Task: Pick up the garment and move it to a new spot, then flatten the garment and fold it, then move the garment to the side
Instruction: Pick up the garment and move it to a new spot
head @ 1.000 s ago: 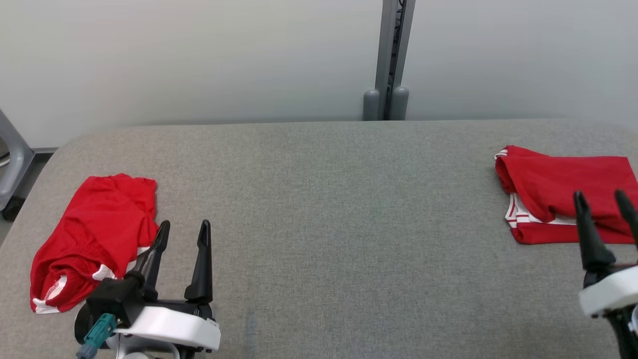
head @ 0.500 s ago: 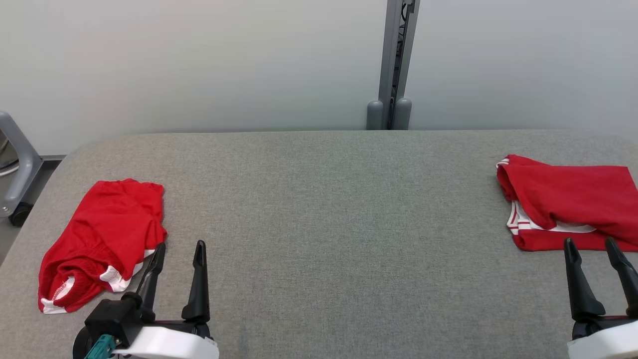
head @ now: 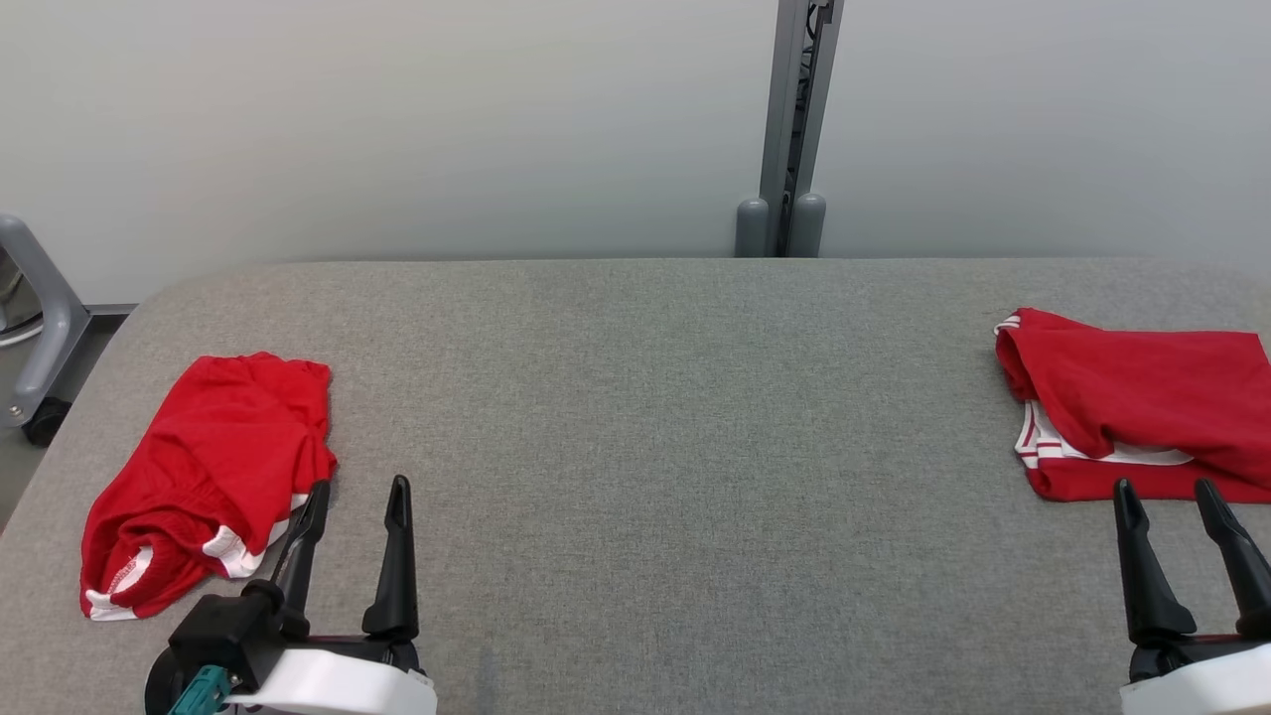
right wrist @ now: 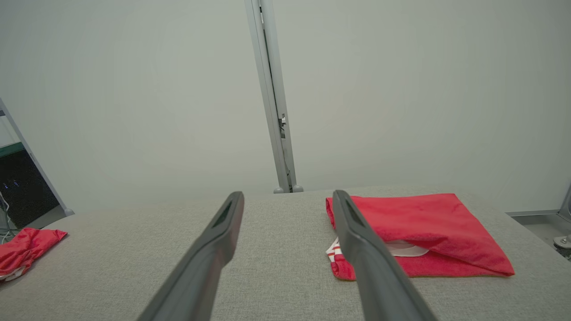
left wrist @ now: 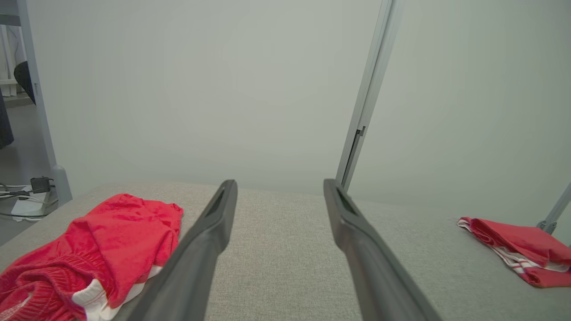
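A crumpled red garment (head: pixel 204 477) with white trim lies at the left of the grey table (head: pixel 655 417); the left wrist view shows the same garment (left wrist: pixel 98 245) at lower left. My left gripper (head: pixel 357 495) stands open just right of it, nothing between its fingers (left wrist: pixel 209 236). A second red garment (head: pixel 1132 407), folded, with white striped trim, lies at the far right, also in the right wrist view (right wrist: pixel 419 232). My right gripper (head: pixel 1167 492) is open just in front of that garment, apart from it.
A grey post (head: pixel 794 119) rises behind the table's far edge against a pale wall. A grey frame on a wheel (head: pixel 40 338) stands off the table's left end. Bare fabric spans the table's middle between the two garments.
Both grippers have drawn back toward me and lower in the view; the right one has come off the folded garment. The camera has tilted a little, shifting the whole picture down.
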Robot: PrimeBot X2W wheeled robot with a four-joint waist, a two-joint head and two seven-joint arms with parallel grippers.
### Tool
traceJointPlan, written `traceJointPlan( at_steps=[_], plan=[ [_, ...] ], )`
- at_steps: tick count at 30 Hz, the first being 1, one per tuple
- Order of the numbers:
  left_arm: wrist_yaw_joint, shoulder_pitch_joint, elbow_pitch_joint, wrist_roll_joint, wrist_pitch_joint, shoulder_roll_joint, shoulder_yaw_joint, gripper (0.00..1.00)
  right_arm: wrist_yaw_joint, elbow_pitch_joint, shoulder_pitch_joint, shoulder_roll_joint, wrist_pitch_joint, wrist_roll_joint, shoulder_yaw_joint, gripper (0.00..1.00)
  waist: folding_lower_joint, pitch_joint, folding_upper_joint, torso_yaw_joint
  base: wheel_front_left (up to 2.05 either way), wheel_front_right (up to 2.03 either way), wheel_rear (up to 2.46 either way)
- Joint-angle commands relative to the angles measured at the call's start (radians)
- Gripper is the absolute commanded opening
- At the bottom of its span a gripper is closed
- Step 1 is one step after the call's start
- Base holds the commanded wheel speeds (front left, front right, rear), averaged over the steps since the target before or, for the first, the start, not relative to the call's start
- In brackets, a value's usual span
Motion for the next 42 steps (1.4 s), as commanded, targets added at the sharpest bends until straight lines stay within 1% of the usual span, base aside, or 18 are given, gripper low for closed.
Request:
traceJointPlan(
  at_steps=[1, 10, 15, 20, 31, 37, 42],
  plan=[
    [-0.002, -0.003, 0.000, 0.011, -0.004, 0.001, 0.007, 1.00, 0.001, -0.002, 0.007, -0.001, 0.000, -0.006, 0.000, 1.00, 0.0000, 0.000, 0.0000, 0.000, 0.00, 0.00, 0.00],
    [-0.009, -0.005, 0.011, 0.013, -0.004, -0.002, 0.007, 1.00, 0.001, -0.003, 0.004, -0.004, 0.006, -0.003, 0.005, 1.00, 0.0000, 0.000, 0.0000, 0.002, 0.00, 0.00, 0.00],
    [-0.010, -0.015, 0.022, 0.015, -0.004, -0.001, 0.006, 1.00, 0.001, -0.003, 0.003, 0.000, 0.006, -0.003, 0.011, 1.00, 0.0000, 0.001, 0.0000, 0.032, 0.00, 0.00, 0.00],
    [-0.008, -0.026, 0.027, 0.017, -0.002, 0.005, 0.006, 1.00, 0.001, 0.006, 0.003, 0.005, 0.001, 0.004, 0.025, 1.00, 0.0000, 0.002, 0.0000, 0.096, 0.00, 0.00, 0.00],
    [0.004, -0.022, 0.022, 0.015, 0.021, 0.023, 0.006, 1.00, 0.001, 0.023, 0.000, 0.017, -0.007, 0.008, 0.050, 1.00, 0.0000, 0.001, 0.0000, 0.291, 0.00, 0.00, 0.00],
    [0.014, -0.013, 0.015, 0.006, 0.023, 0.028, 0.012, 1.00, 0.001, 0.027, -0.011, 0.013, -0.003, 0.010, 0.075, 1.00, 0.0000, 0.003, 0.0000, 0.359, 0.00, 0.00, 0.00],
    [0.016, -0.012, 0.014, 0.000, 0.025, 0.029, 0.011, 1.00, 0.001, 0.028, -0.018, 0.011, 0.000, 0.010, 0.085, 1.00, 0.0000, 0.005, 0.0000, 0.385, 0.00, 0.00, 0.00]
  ],
)
